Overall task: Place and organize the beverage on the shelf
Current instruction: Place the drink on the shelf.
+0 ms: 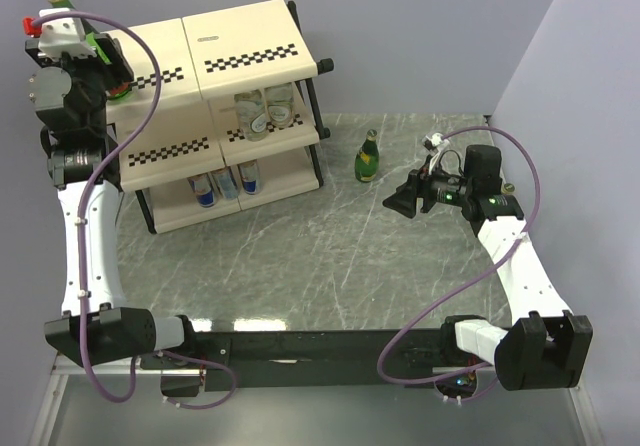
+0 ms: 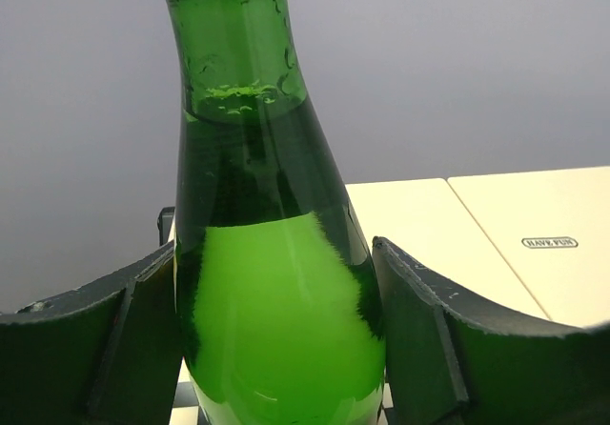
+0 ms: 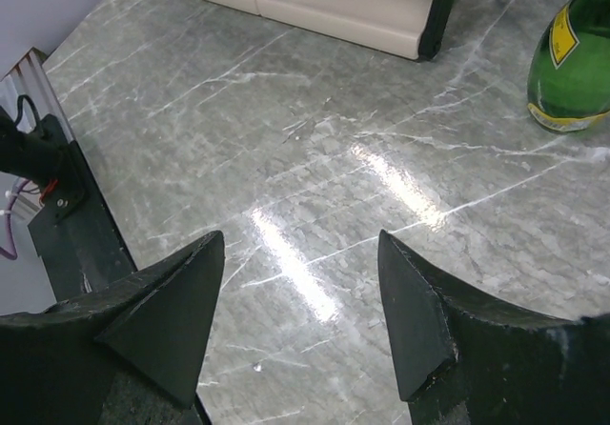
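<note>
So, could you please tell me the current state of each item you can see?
Tall green glass bottle with gold cap: upright, capped, held in left gripper.
Second green glass bottle: upright, capped, on grey marble table.
Two short clear bottles: standing on middle tier of cream shelf.
Three slim blue-silver cans: standing on bottom tier.
Right gripper: open, empty.

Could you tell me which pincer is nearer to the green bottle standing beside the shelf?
Right. The right pincer hovers open just near-right of the standing green bottle, while the left pincer is far off over the shelf's left end, gripping a second green bottle.
</note>
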You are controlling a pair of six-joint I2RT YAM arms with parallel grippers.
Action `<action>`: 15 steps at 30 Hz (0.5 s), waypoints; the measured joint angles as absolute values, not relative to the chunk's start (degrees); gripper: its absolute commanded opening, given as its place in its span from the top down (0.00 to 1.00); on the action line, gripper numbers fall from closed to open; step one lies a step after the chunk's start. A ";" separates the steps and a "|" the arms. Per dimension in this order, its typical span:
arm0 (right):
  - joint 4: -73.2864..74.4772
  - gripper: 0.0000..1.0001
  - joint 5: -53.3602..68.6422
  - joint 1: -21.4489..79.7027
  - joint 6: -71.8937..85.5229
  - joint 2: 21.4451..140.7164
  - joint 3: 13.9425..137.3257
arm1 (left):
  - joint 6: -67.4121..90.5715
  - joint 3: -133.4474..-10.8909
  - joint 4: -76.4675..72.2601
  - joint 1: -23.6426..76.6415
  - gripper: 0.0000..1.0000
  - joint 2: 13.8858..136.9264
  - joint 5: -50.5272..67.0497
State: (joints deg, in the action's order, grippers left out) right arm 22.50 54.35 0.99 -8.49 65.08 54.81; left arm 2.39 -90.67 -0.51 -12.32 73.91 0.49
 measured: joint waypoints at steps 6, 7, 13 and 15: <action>23.09 0.28 54.78 0.99 -8.69 65.08 54.81 | -0.80 -90.85 -0.80 -12.36 1.00 74.76 2.50; 23.18 0.28 54.78 0.99 -8.69 65.08 54.81 | -1.23 -90.89 -0.95 -12.36 1.00 74.87 2.76; 23.22 0.28 54.94 0.99 -8.69 65.08 54.81 | -2.87 -90.89 -0.95 -12.36 0.94 74.94 3.66; 23.22 0.28 54.94 0.99 -8.69 65.08 54.81 | -3.01 -90.87 -0.97 -12.36 0.87 74.94 3.81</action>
